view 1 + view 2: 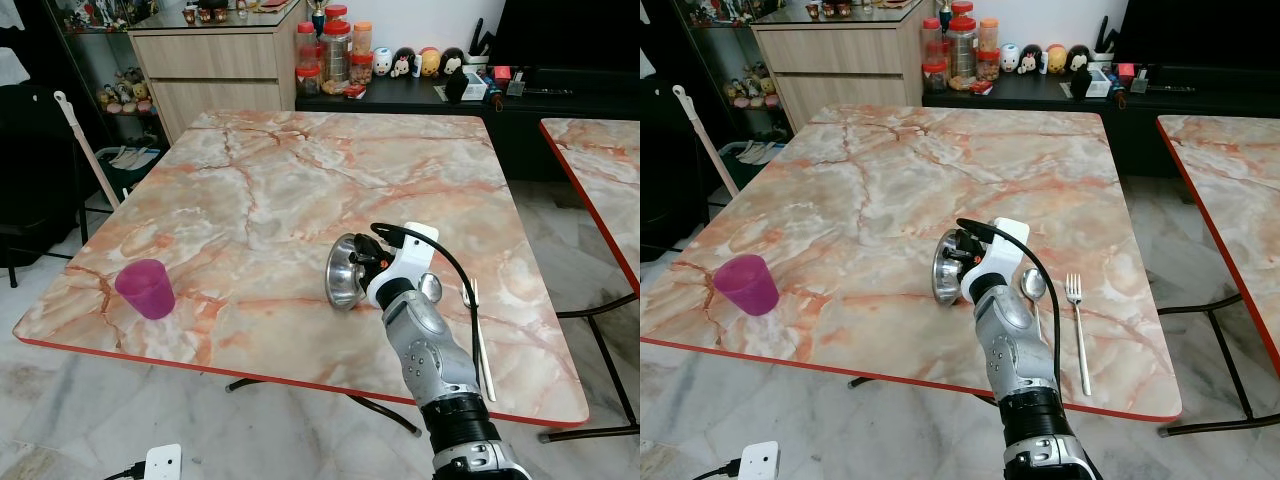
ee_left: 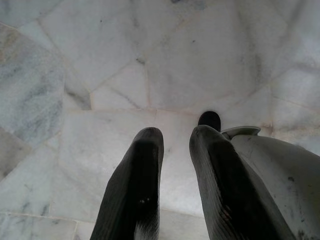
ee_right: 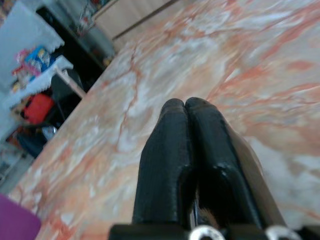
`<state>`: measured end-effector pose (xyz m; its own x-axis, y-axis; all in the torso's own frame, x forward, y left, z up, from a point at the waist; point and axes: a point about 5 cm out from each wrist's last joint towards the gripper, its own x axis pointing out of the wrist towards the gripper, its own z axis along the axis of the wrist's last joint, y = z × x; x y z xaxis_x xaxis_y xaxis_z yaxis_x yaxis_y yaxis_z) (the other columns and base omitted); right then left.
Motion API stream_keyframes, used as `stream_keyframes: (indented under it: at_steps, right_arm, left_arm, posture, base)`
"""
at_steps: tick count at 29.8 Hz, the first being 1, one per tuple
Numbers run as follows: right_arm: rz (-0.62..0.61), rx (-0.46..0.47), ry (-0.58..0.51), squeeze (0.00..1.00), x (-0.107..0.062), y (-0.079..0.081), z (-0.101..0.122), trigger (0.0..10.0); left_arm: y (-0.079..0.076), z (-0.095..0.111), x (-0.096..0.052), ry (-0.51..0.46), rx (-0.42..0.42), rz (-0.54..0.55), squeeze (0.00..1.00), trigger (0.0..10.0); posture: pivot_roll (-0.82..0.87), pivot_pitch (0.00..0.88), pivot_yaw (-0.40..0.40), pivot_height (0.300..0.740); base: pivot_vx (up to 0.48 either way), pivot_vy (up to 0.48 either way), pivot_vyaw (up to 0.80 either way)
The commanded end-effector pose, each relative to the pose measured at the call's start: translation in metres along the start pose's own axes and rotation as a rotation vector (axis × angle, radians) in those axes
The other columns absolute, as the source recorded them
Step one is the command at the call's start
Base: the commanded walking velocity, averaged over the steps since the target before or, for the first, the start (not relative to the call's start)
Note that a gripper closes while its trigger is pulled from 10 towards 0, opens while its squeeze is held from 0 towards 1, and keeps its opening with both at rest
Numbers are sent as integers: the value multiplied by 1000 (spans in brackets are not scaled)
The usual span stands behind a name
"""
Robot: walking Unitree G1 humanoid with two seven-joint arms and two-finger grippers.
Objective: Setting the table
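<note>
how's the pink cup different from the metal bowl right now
The pink cup stands upright near the table's left front corner; the metal bowl is tipped on its side near the middle front. The cup stands free, while the right tool is shut on the bowl's rim. The cup is translucent pink, the bowl shiny steel. Both look empty and are over the marble-patterned table.

Marble floor (image 1: 300, 440), wooden cabinet (image 1: 215, 70) (far side)

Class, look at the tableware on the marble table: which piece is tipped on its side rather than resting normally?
The steel bowl, held on its edge by the right gripper. The pink cup stands upright; the spoon and fork lie flat.
</note>
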<state>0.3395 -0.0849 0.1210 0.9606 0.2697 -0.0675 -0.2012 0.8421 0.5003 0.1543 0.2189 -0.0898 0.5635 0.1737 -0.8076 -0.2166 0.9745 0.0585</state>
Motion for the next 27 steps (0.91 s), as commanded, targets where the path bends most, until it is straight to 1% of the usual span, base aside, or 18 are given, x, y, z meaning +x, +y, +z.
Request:
stream_keyframes:
  at_steps: [1,2,5,6,7,8,9,10,12,14,15,16,18,21,27]
  right_arm:
    - [23,57,-68,0,3,7,10,0]
    - [27,73,-96,0,3,8,15,0]
    - [27,76,-102,0,3,8,16,0]
    - [57,151,-157,0,4,11,27,3961]
    - [91,211,-204,0,4,14,36,10000]
    - [133,286,-267,0,3,17,47,10000]
    - [133,286,-267,0,3,17,47,10000]
    - [146,347,-301,0,3,17,53,10000]
    - [150,388,-312,0,4,17,55,10000]
    - [157,386,-306,0,4,18,55,10000]
    - [165,365,-304,0,5,20,56,10000]
    - [171,364,-304,0,6,22,56,10000]
    - [173,366,-303,0,6,22,56,10000]
    - [182,380,-295,0,6,24,53,10000]
    - [182,380,-295,0,6,24,53,10000]
  left_arm:
    - [1,-4,-1,20,16,12,0,10000]
    - [0,-4,-1,21,15,12,0,10000]
    - [0,-4,-1,21,15,11,0,10000]
    - [-1,-4,-1,21,18,10,0,10000]
    - [-1,-4,0,20,20,10,0,10000]
    - [-3,-4,0,19,23,8,0,10000]
    - [-3,-4,0,19,23,8,0,10000]
    - [-5,-3,0,17,23,9,0,10000]
    - [-6,-2,0,17,44,13,0,10000]
    - [-6,-1,0,14,60,17,0,10000]
    - [-6,-1,1,12,86,30,0,10000]
    - [-6,-1,1,13,92,36,0,10000]
    - [-6,-1,1,13,94,37,0,10000]
    - [-4,-1,0,19,82,56,0,10000]
    - [-4,-1,0,19,82,56,0,10000]
  posture:
    - [75,0,50,740]
    - [74,0,48,740]
    - [74,0,48,740]
    - [76,4,44,740]
    - [76,4,44,740]
    - [75,8,41,740]
    - [75,8,41,740]
    - [75,12,39,740]
    - [75,13,38,740]
    - [74,14,39,740]
    - [70,17,41,740]
    - [70,22,40,740]
    - [70,22,40,740]
    - [72,25,38,740]
    - [72,25,38,740]
  base:
    - [0,0,0]
    - [0,0,0]
    - [0,0,0]
    - [0,0,0]
    - [0,0,0]
    - [0,0,0]
    - [0,0,0]
    - [0,0,0]
    - [0,0,0]
    - [0,0,0]
    - [0,0,0]
    - [0,0,0]
    - [0,0,0]
    - [0,-293,0]
    - [0,-296,0]
